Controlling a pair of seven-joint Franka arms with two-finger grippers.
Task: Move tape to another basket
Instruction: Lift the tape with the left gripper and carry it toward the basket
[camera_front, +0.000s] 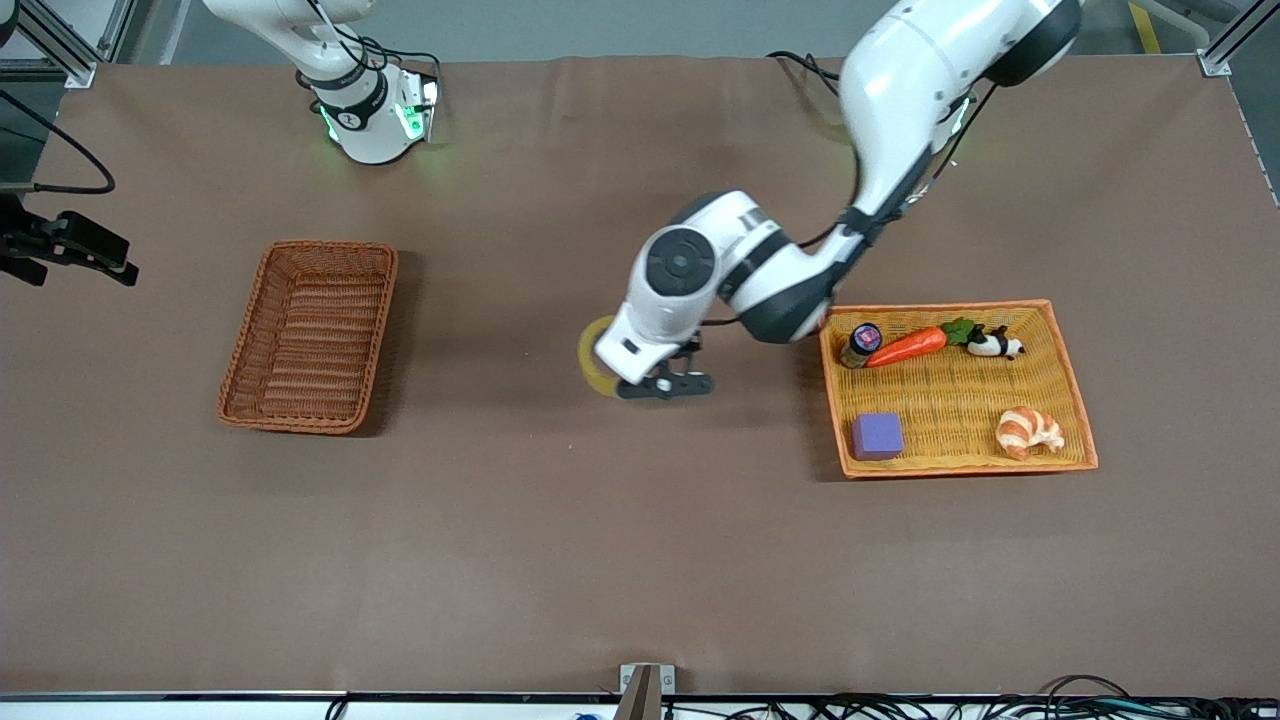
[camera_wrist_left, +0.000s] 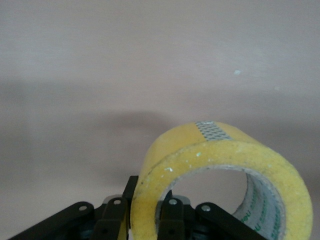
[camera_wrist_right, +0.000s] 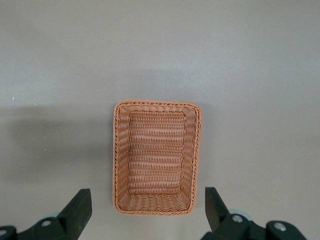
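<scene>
Left gripper (camera_front: 668, 384) is clamped on the tape (camera_front: 594, 358), one finger (camera_wrist_left: 171, 221) inside the ring's hole and the other outside its wall, so the roll is carried on edge. It hangs in the air over the bare middle of the table (camera_front: 560, 560), between the two wicker containers and well apart from both. In the left wrist view the roll (camera_wrist_left: 225, 165) stands up from the fingers with only brown tabletop past it.

Judging from how things lie, the pick-up is done: the tape is out of the orange tray (camera_front: 1072, 385) at the left arm's end of the table. That tray holds a purple block (camera_front: 877, 436), a croissant (camera_front: 1028, 432), a carrot (camera_front: 908, 345), a small jar (camera_front: 861, 343) and a little black-and-white figure (camera_front: 992, 345), and no tape. The carry seems roughly half made.

What is left is the rest of the trip toward the right arm's end, where the basket (camera_front: 309, 335) sits empty, then lowering the roll inside its raised sides and letting go.

Right gripper (camera_wrist_right: 148, 212) waits high above that basket, at the left edge of the front view's frame, its fingers spread wide; its wrist camera looks straight down into the basket (camera_wrist_right: 157, 157). Whether a handover is planned cannot be told.
</scene>
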